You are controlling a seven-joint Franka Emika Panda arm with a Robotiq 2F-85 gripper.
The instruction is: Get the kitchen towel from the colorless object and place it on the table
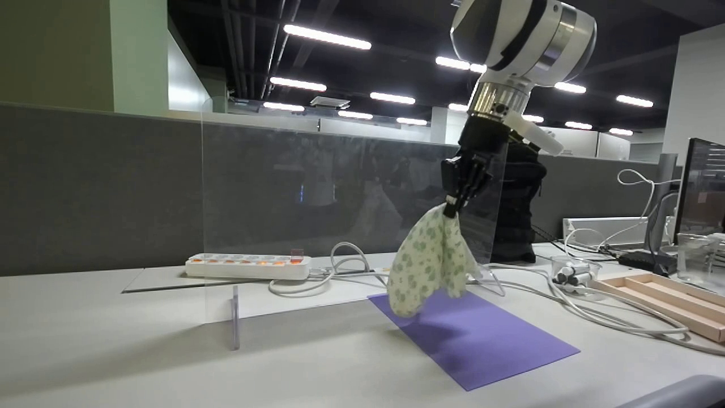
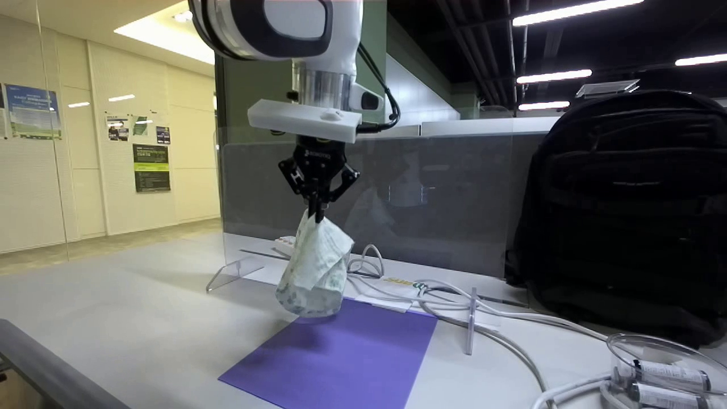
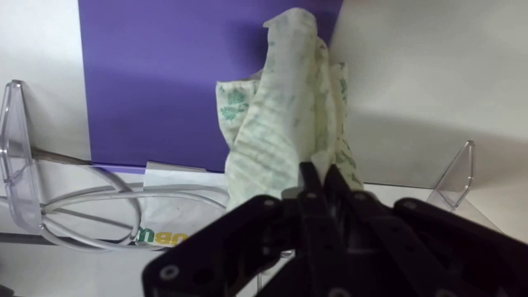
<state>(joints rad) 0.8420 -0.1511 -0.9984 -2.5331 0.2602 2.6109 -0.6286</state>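
The kitchen towel (image 1: 419, 263) is pale with green prints and hangs from my gripper (image 1: 451, 208). In the other views the towel also shows (image 2: 319, 264) (image 3: 276, 132). My gripper (image 2: 316, 213) is shut on the towel's top, and its fingertips show in the wrist view (image 3: 318, 171). The towel hangs in front of the colorless object, a clear upright panel (image 1: 266, 198) on clear feet (image 3: 458, 177), also in an exterior view (image 2: 448, 227). The towel's lower edge hangs above a purple sheet (image 1: 498, 345) on the white table (image 1: 317, 368).
A white power strip (image 1: 249, 267) and loose cables (image 2: 505, 341) lie behind and beside the panel. A black backpack (image 2: 625, 216) stands at the back. A clear cup with small cylinders (image 1: 573, 275), a tan tray (image 1: 674, 303) and a monitor (image 1: 702, 198) are at one side.
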